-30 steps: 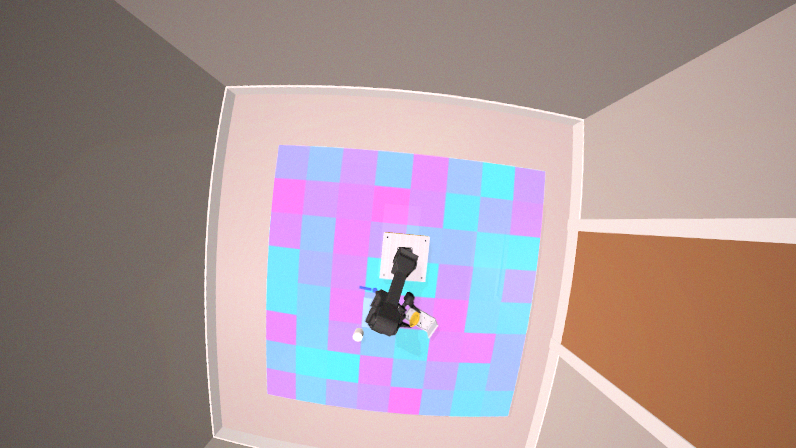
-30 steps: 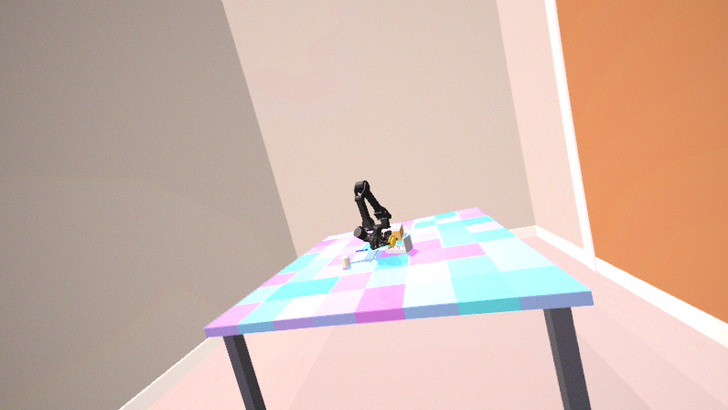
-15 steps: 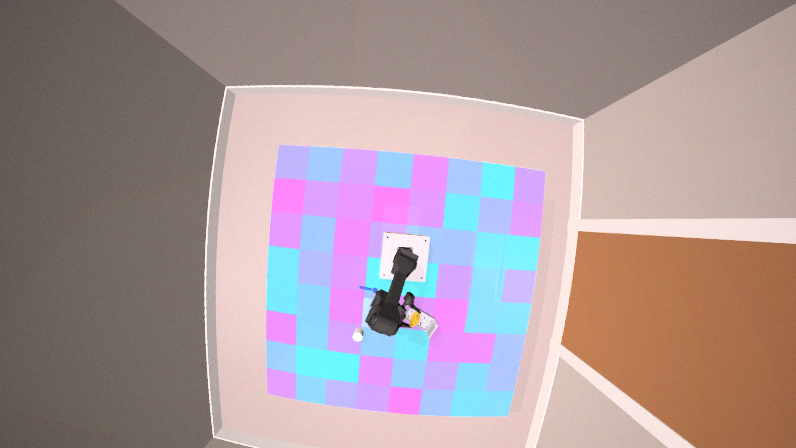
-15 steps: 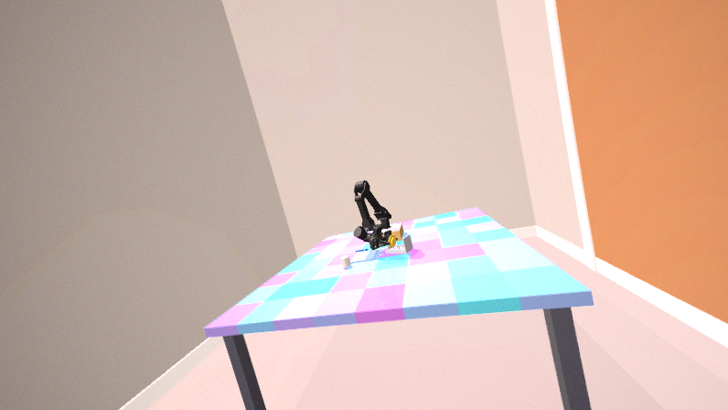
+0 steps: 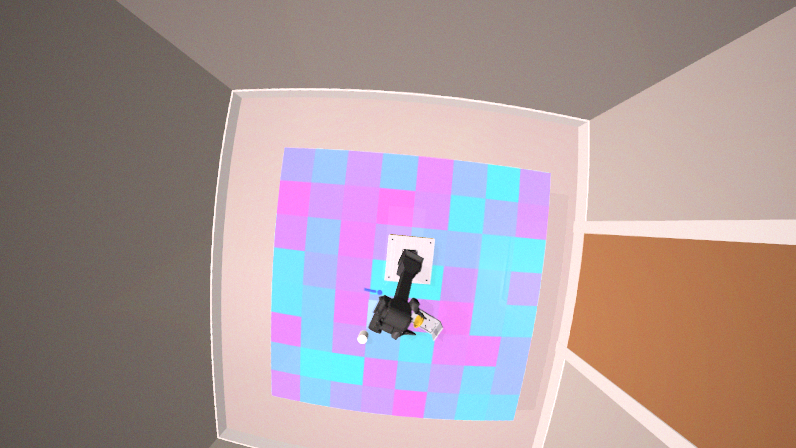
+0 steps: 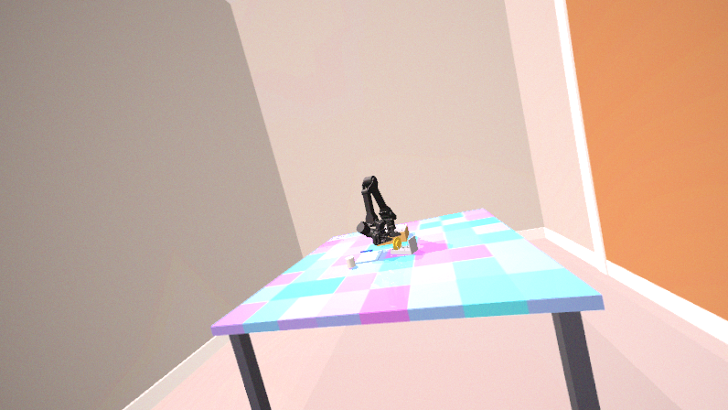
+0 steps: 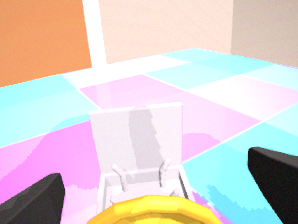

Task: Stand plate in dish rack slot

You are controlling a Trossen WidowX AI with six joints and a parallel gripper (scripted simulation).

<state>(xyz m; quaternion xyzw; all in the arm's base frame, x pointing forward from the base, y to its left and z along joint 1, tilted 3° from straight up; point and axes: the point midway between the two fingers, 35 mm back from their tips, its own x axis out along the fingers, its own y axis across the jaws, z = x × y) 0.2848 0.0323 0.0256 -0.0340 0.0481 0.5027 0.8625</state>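
The yellow plate (image 5: 418, 321) (image 6: 396, 243) (image 7: 150, 206) stands roughly upright at the arm's end of the white dish rack (image 5: 438, 332) (image 6: 412, 244) (image 7: 112, 137). Only its upper rim shows low in the wrist view, with rack pegs and the tall end wall beyond it. My gripper (image 5: 412, 319) (image 7: 157, 171) is open, its black fingers wide apart to the left and right of the plate, with gaps beside its rim. The plate's lower edge and the slot under it are hidden, so its seating between the rails cannot be told.
A small white cup (image 5: 362, 337) (image 6: 350, 262) stands to the right of the gripper. A blue utensil (image 5: 370, 289) (image 6: 367, 250) lies near the arm. A pale square of the tabletop's pattern lies by the cup. Orange surfaces (image 6: 404, 233) show behind the plate.
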